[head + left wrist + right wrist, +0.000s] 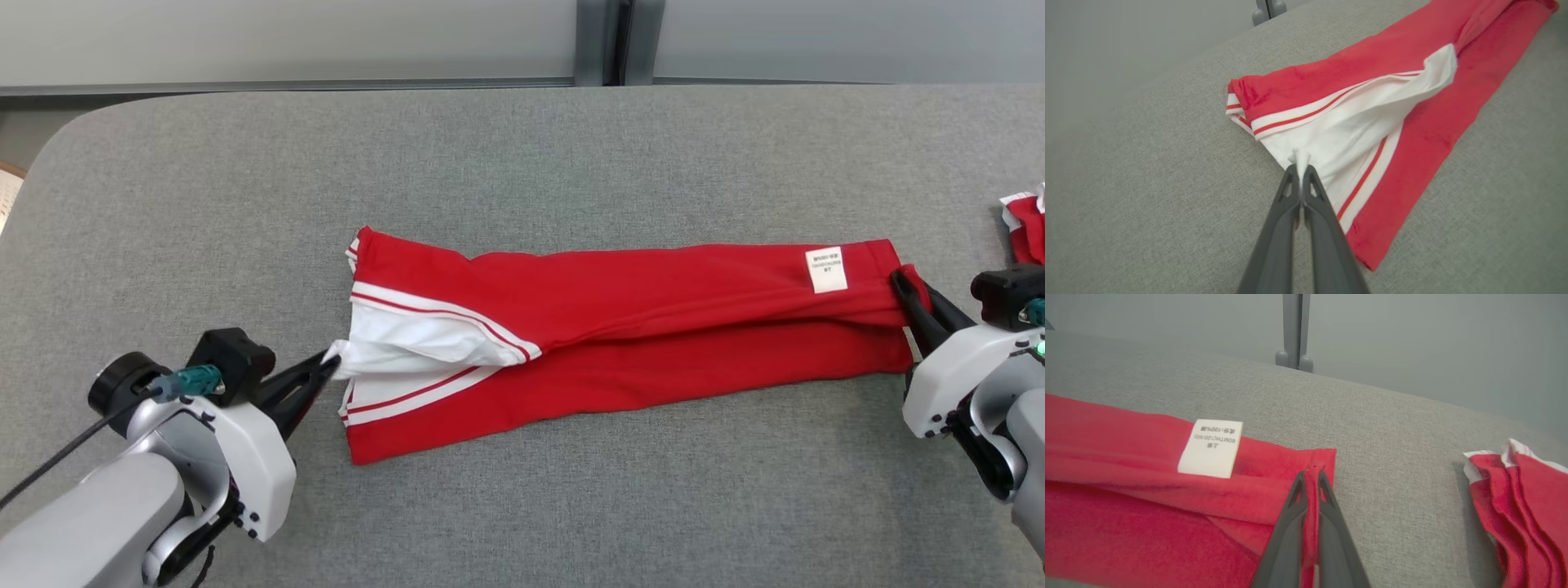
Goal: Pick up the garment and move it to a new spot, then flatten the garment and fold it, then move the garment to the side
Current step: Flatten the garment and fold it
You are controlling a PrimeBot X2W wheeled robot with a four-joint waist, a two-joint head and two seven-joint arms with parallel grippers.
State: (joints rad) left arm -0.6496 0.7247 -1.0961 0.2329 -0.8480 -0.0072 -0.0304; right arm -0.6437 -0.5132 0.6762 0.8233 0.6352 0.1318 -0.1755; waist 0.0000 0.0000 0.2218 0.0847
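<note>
Left claw (332, 361) clamped on white corner, right claw (899, 279) pinched on opposite red end, grey tabletop (522, 163) beneath, long red garment (653, 327) stretched flat across its middle, second red piece (1027, 229) at right edge, small white label (826, 269) near right claw
</note>
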